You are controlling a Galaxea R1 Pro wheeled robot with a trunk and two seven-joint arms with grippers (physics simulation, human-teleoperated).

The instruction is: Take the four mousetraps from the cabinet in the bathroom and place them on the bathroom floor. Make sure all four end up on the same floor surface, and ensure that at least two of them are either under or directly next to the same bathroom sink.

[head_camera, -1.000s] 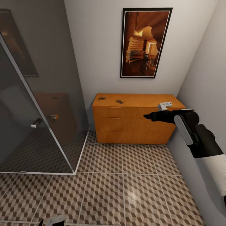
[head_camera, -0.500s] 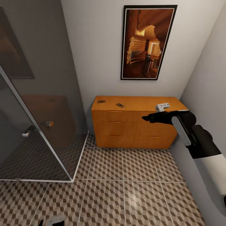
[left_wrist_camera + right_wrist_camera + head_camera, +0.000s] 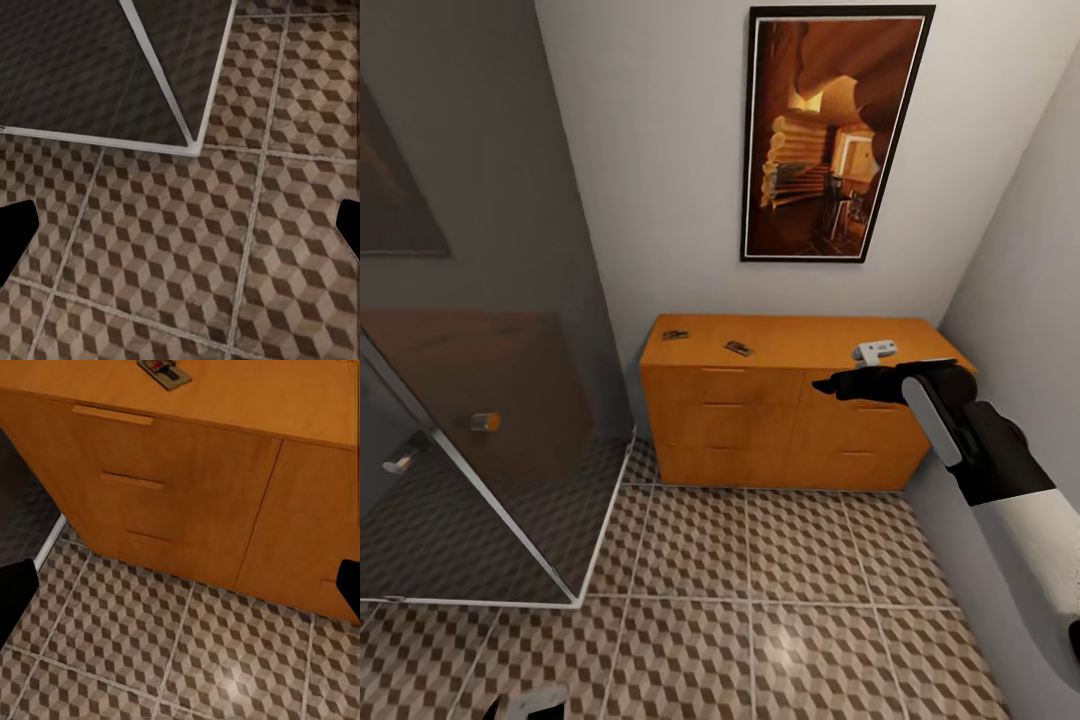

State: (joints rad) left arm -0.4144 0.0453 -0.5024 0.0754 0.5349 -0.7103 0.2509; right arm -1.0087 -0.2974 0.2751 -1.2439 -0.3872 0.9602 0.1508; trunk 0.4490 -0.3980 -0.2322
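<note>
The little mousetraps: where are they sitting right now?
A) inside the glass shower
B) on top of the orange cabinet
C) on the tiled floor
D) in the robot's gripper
B: in the head view two mousetraps lie flat on the top of the cabinet, toward its left half, and the right wrist view shows one on that same top above the closed drawers.

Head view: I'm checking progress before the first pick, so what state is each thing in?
cabinet: all visible drawers shut.
mousetraps: two in view, and, lying flat on the cabinet top, apart.
right tool: raised in front of the cabinet, empty; open in the right wrist view.
left tool: open, empty, above the bathroom floor.
shower door: shut.
</note>
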